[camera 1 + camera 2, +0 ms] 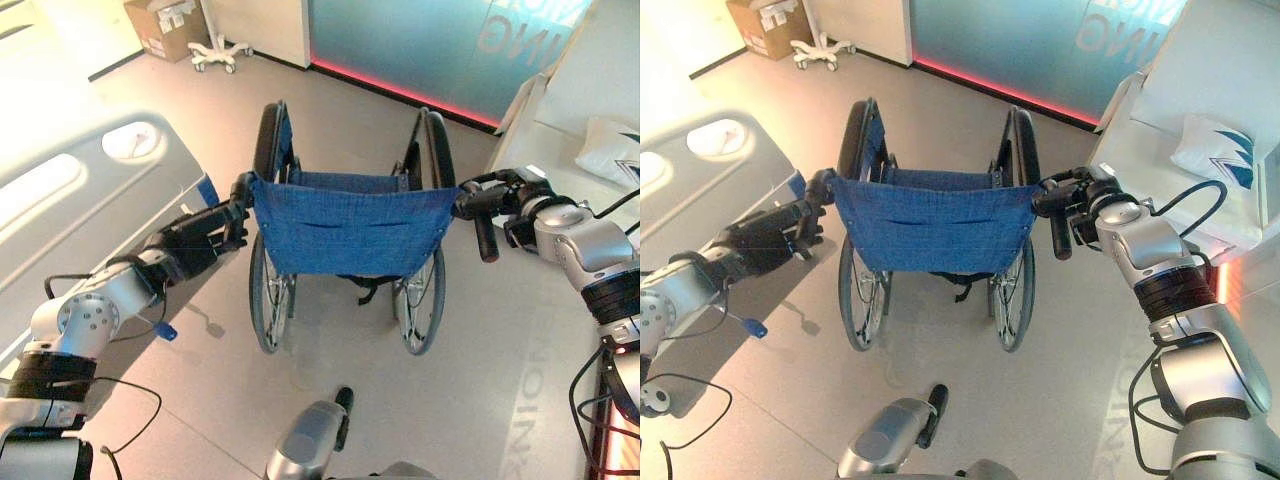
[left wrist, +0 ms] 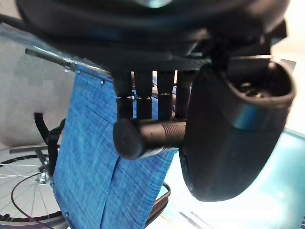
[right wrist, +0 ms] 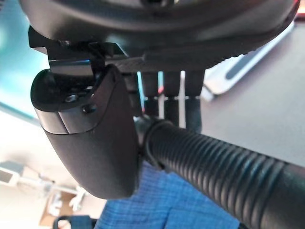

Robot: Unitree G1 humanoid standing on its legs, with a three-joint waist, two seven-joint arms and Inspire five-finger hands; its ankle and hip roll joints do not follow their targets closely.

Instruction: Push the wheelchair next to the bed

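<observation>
The wheelchair stands in front of me with its blue cloth back towards me and its large wheels on the grey floor. My left hand is shut on its left push handle; fingers and thumb curl round the black grip. On the other side my right hand is shut on the ribbed right push handle, which passes between its thumb and fingers. A bed's pale side rail lies close on the left, beside the wheelchair's left wheel.
A second white surface with a pillow stands at the right. Ahead is a teal wall with a red light strip. A cardboard box and a white wheeled stand base sit at the far left.
</observation>
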